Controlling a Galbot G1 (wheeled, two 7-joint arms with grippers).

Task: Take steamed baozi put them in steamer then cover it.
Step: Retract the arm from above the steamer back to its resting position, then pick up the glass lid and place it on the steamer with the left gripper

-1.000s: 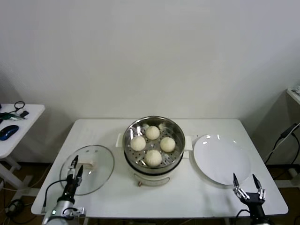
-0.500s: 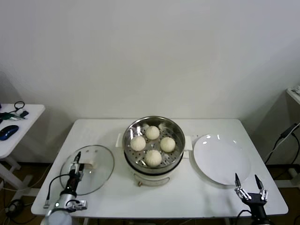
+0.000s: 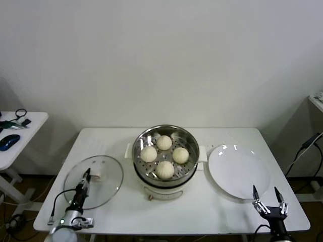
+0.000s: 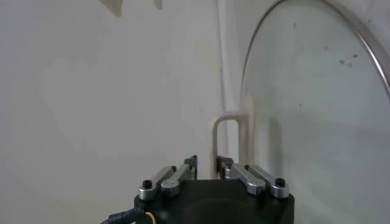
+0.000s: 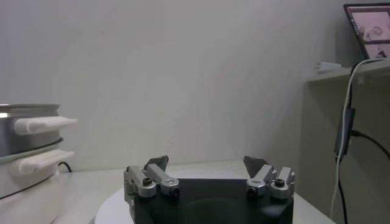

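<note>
Left pincer [image 3: 87,176], fingers nearly together, hovers at the glass lid [image 3: 94,181] handle. Right pincer [image 3: 265,192], fingers apart, waits beside the plate [image 3: 237,170]. Four baozi [image 3: 164,142] fill the steamer [image 3: 164,177].

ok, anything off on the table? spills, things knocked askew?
Nothing stands out. Four baozi sit on the tray in the open steamer, none spilled. The glass lid lies flat on the table, left gripper at its handle. The white plate is bare; right gripper idle near it.

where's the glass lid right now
In the head view the lid lies flat on the table's left side, just left of the steamer, with the left end effector over its near part by the handle.
</note>
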